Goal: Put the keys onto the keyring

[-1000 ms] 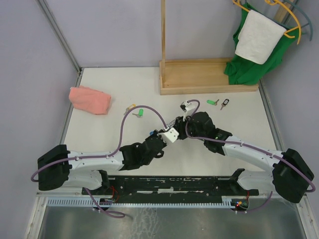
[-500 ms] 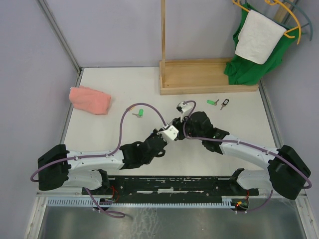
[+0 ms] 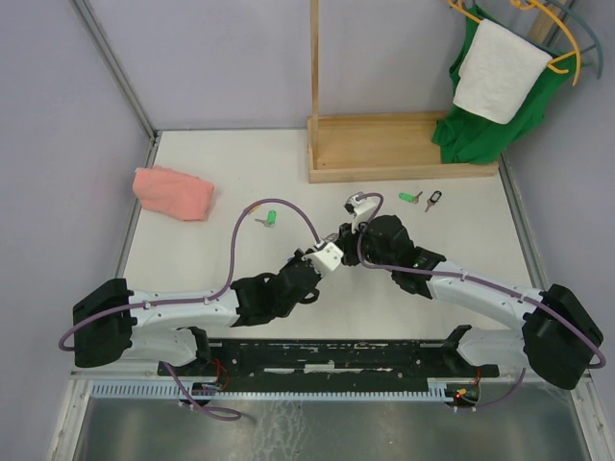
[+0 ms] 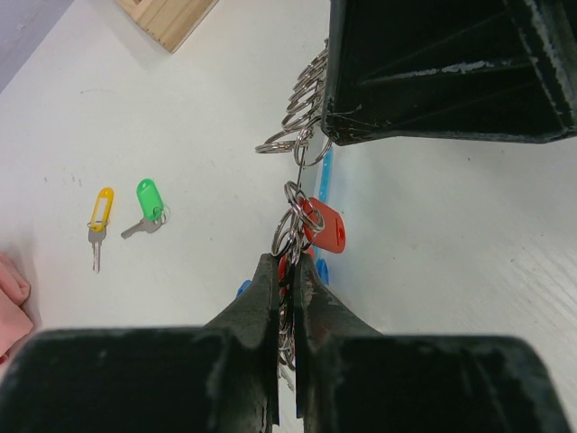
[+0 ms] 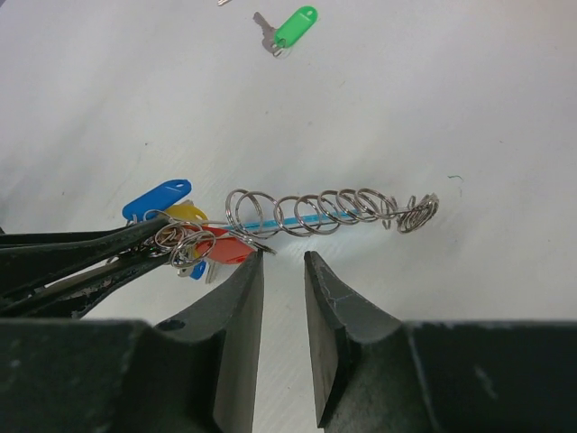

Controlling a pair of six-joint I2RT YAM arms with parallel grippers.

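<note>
The keyring (image 5: 315,212) is a stretched coil of silver rings with red (image 4: 326,227), blue (image 5: 158,198) and yellow tags at one end. It hangs above mid-table between my grippers. My left gripper (image 4: 288,262) is shut on the ring cluster by the red tag; it also shows in the top view (image 3: 330,254). My right gripper (image 5: 281,262) is open, its jaws just short of the coil's near end, with one finger touching a ring. Loose keys lie on the table: a green one (image 4: 147,200) and a yellow one (image 4: 101,216) to the left, and a green one (image 3: 411,198) and a black one (image 3: 434,200) to the right.
A pink cloth (image 3: 174,192) lies at the left. A wooden stand (image 3: 384,144) sits at the back, with green and white cloths (image 3: 495,86) on hangers at the far right. A purple cable (image 3: 288,216) loops over the table near the left keys.
Both grippers shifted slightly left and back, then the right wrist eased back to the right. The left gripper stays shut on the keyring. The cable now covers the yellow key in the top view.
</note>
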